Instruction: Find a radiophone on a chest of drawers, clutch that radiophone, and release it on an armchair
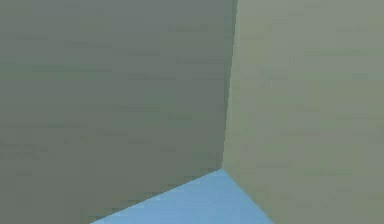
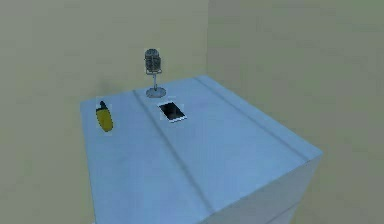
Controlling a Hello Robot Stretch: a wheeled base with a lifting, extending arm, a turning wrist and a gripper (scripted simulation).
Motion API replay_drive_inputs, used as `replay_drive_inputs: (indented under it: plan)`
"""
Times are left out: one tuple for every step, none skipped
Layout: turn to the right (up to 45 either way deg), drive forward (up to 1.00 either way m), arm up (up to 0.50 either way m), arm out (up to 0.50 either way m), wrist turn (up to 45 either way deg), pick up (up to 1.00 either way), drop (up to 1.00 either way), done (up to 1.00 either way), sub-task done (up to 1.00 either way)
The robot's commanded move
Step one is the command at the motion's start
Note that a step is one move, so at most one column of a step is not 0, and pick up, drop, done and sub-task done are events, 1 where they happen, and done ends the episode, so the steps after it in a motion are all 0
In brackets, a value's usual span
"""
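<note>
No text, label, number or sign can be read in either view. The small yellow-and-black handset (image 2: 103, 116), the flat white-rimmed device with a dark screen (image 2: 173, 111) and the silver stand microphone (image 2: 153, 70), all on the pale blue-grey chest top (image 2: 235, 150), are too small for any print to be made out.
</note>
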Motion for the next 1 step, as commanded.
replay_drive_inputs:
  plan:
    - [0.0,0.0,0.38,0.0,0.0,0.0,0.0,0.0,0.0]
